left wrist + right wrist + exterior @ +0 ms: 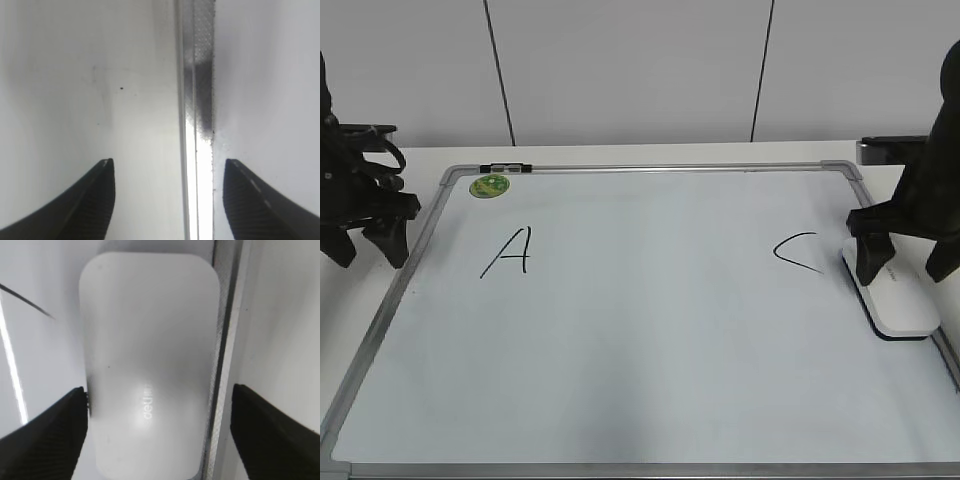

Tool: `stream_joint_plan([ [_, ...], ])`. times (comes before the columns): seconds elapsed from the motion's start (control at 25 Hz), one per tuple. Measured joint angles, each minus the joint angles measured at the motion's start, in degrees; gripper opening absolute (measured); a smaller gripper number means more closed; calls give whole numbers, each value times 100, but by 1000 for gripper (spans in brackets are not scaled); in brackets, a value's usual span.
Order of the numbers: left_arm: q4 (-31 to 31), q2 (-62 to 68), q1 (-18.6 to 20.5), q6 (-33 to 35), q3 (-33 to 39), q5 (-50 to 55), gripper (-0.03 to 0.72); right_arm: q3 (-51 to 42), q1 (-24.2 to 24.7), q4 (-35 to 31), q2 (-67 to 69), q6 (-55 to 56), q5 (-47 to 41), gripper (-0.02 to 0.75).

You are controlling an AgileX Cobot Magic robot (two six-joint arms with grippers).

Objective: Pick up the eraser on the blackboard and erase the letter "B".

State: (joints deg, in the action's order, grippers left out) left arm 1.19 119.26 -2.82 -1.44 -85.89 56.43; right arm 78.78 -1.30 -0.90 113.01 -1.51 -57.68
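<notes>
Right gripper [159, 432] jaws spread astride eraser [150, 360], nothing grasped; left gripper [167, 200] spread, empty. Risk: far jaw snagging board [650, 330] frame.

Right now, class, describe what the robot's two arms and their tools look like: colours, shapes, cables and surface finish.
Both arms are black. The left tool has two thick tapering fingers and a looped black cable above it. The right tool matches it: two dark, pointed fingers below a smooth black column. In the wrist views the fingertips look plain, dark and blurred. No markings or sleeves are visible.
</notes>
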Motion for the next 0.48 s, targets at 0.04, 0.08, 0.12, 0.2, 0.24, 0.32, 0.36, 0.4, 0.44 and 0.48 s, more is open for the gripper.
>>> stream_joint_plan([
  [0.04,0,-36,0,0,0,38,518,85,0,-2,0,0,-68,659],
  [0.08,0,-85,0,0,0,64,521,179,0,12,0,0,-146,657],
  [0.12,-5,-151,0,0,0,89,522,271,0,28,0,0,-209,652],
  [0.2,-14,-243,0,0,0,170,523,511,0,26,0,0,-406,645],
  [0.24,-14,-296,0,0,0,237,524,597,0,-16,0,0,-496,639],
  [0.32,-14,-388,0,0,0,382,524,757,0,-102,0,0,-697,626],
  [0.36,-14,-426,0,0,0,474,524,814,0,-143,0,0,-834,610],
  [0.4,-18,-456,0,0,0,563,522,861,0,-167,0,0,-951,596],
  [0.44,-18,-487,0,0,0,657,519,863,0,-176,0,0,-1023,583],
  [0.48,-27,-506,0,0,0,731,515,863,0,-176,0,0,-1077,573],
])
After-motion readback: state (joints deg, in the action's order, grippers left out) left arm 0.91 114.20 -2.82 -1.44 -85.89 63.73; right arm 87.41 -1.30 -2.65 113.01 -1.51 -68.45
